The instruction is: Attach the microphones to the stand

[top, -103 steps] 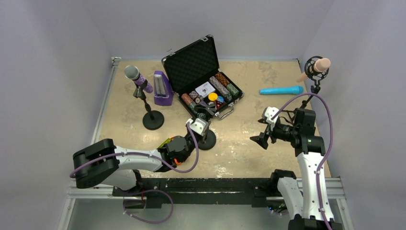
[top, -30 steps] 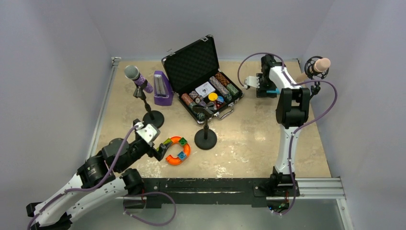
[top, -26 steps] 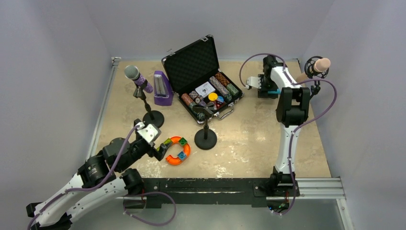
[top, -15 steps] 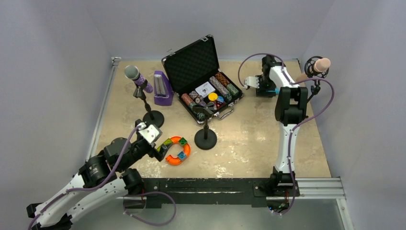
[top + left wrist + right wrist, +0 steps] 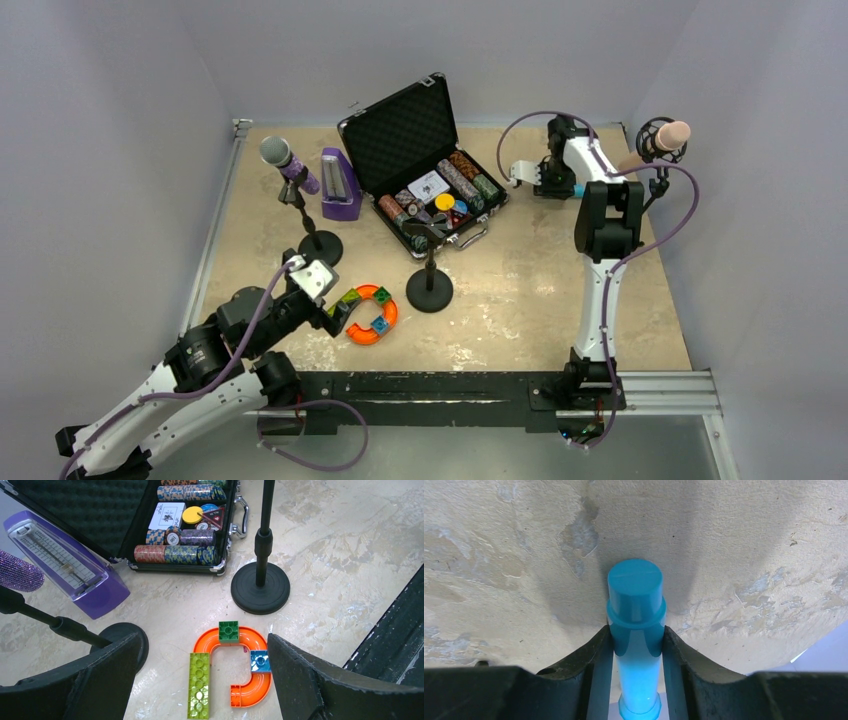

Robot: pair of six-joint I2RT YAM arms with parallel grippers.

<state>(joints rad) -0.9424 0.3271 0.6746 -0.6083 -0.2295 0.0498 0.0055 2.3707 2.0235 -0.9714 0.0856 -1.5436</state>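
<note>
The cyan microphone lies on the table at the back right, and my right gripper is shut on it, both fingers pressed against its barrel. From the top view only a sliver of the cyan microphone shows beside the right gripper. The glittery purple microphone sits in the left stand. A pale pink microphone rests in the shock mount at the far right. The middle stand has a bare clip. My left gripper hangs open above the toy track, holding nothing.
An open case of poker chips stands at the back centre, with a purple metronome to its left. An orange curved track with bricks lies under the left gripper, near the middle stand's base.
The right gripper's jaws have come together onto the cyan microphone after moving across and down. The left arm has moved aside and up, and its gripper has opened.
</note>
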